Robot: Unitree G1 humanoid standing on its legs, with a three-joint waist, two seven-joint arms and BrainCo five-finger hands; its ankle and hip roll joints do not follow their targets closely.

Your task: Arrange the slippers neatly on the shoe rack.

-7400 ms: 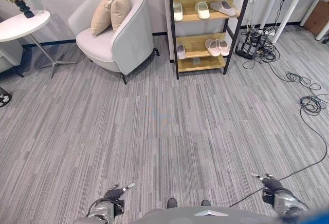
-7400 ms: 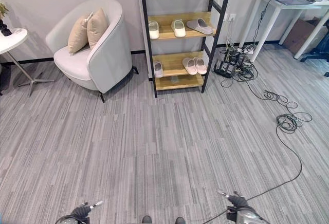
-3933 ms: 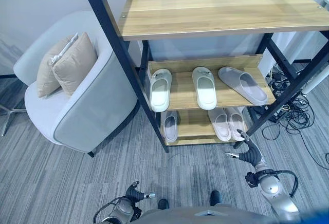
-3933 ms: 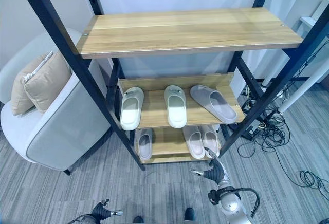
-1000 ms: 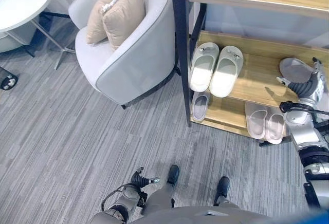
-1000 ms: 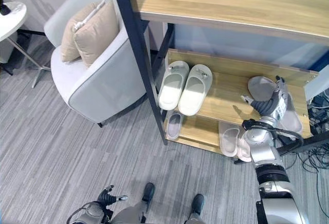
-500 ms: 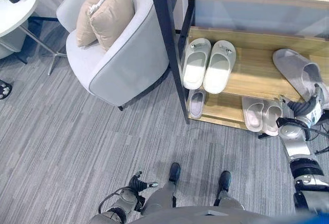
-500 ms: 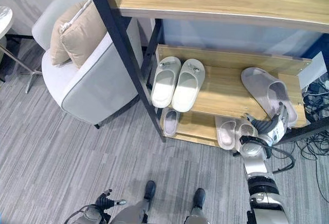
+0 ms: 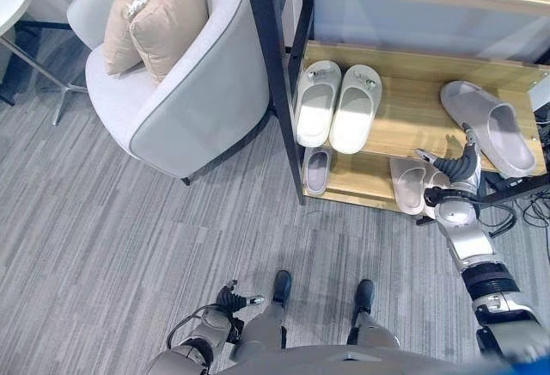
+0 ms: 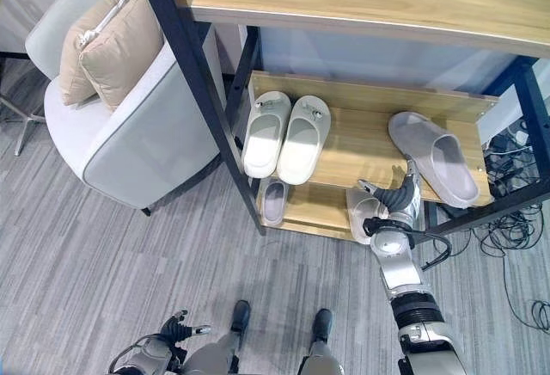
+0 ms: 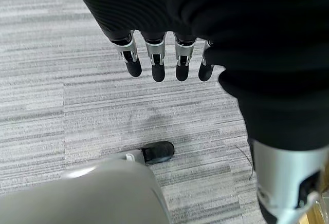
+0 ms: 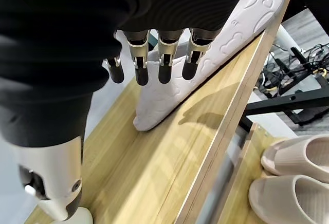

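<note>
Right hand (image 10: 397, 199) is raised at the front edge of the shoe rack (image 9: 404, 134), fingers straight and loosely spread, holding nothing, just beside the grey slipper (image 9: 488, 127) lying askew on the middle shelf. White slippers (image 9: 335, 104) sit paired on that shelf, pink slippers (image 12: 295, 175) below. Left hand (image 9: 230, 298) hangs low over the carpet (image 9: 129, 237), fingers relaxed

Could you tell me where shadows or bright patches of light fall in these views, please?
In the right wrist view, the right robot hand casts a dark shadow on the wooden shelf beside the grey slipper. In the left eye view, a brighter patch lights the white slippers on the middle shelf. In the left wrist view, the carpet under the left robot hand is evenly lit.
</note>
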